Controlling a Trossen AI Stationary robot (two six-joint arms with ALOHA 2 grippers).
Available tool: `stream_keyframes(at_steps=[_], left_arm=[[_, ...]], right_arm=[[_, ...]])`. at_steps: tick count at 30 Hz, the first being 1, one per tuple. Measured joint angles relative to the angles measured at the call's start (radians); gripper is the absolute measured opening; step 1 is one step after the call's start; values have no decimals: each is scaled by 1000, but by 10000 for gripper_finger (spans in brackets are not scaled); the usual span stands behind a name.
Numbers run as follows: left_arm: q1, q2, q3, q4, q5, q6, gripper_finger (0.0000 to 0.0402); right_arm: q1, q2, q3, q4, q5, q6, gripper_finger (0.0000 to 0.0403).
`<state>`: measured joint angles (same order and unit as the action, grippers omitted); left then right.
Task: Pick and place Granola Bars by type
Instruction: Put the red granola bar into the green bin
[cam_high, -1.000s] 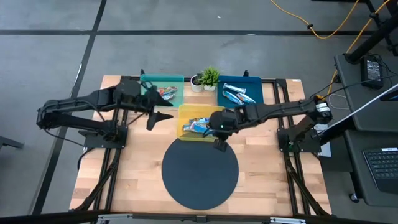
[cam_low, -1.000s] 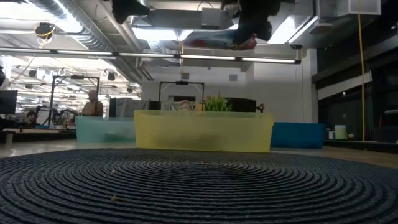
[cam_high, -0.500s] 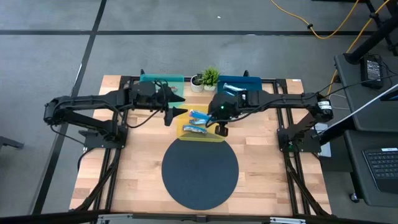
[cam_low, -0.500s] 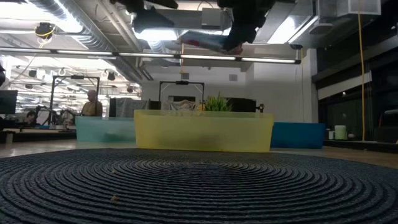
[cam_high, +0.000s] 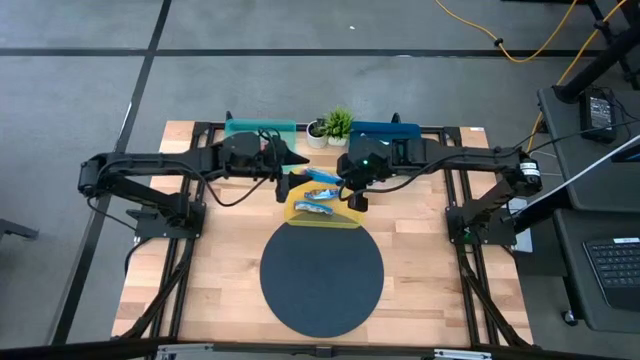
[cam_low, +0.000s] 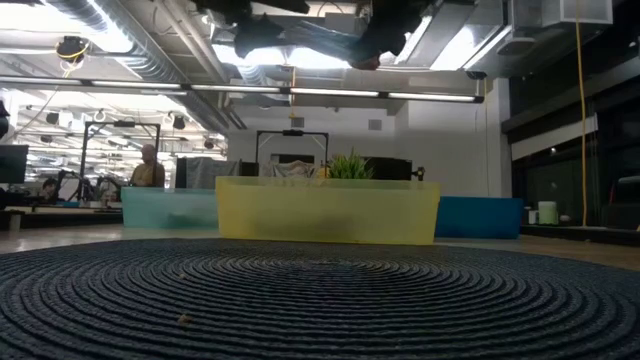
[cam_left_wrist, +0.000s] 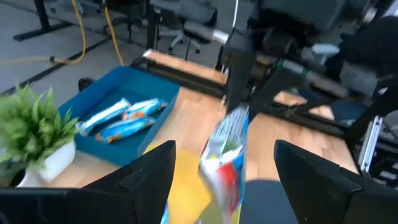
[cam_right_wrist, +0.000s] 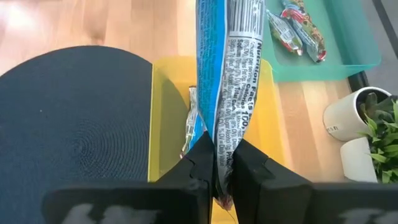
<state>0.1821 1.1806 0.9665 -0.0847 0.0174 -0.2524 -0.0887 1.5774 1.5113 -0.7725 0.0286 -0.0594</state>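
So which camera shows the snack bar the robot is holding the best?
The right wrist view: the granola bar fills it, pinched in the right gripper. The left wrist view shows it blurred, the high view tiny; in the low view it can't be made out.

On the counter (cam_high: 220, 290), a round mat (cam_high: 321, 278) lies at the front centre. Just behind it sits the middle tray (cam_high: 296, 209) with bars inside. Behind that, a left tray (cam_high: 262, 127) and a right tray (cam_high: 398, 130) flank a potted plant (cam_high: 336, 124) and a small pot (cam_high: 316, 131) at the back edge. The right tool (cam_high: 352, 194) holds a bar (cam_right_wrist: 224, 93) above the middle tray, and the left tool (cam_high: 297, 180), its fingers spread, faces it from just beside. Three bars (cam_left_wrist: 124, 121) lie in the right tray.
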Motion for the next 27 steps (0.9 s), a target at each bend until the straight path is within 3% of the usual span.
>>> stream_keyframes(at_steps=[27], left_arm=[[-16,44,0,119,9,-28,248]], right_arm=[[-10,-1,70,-6,4,-54,38]])
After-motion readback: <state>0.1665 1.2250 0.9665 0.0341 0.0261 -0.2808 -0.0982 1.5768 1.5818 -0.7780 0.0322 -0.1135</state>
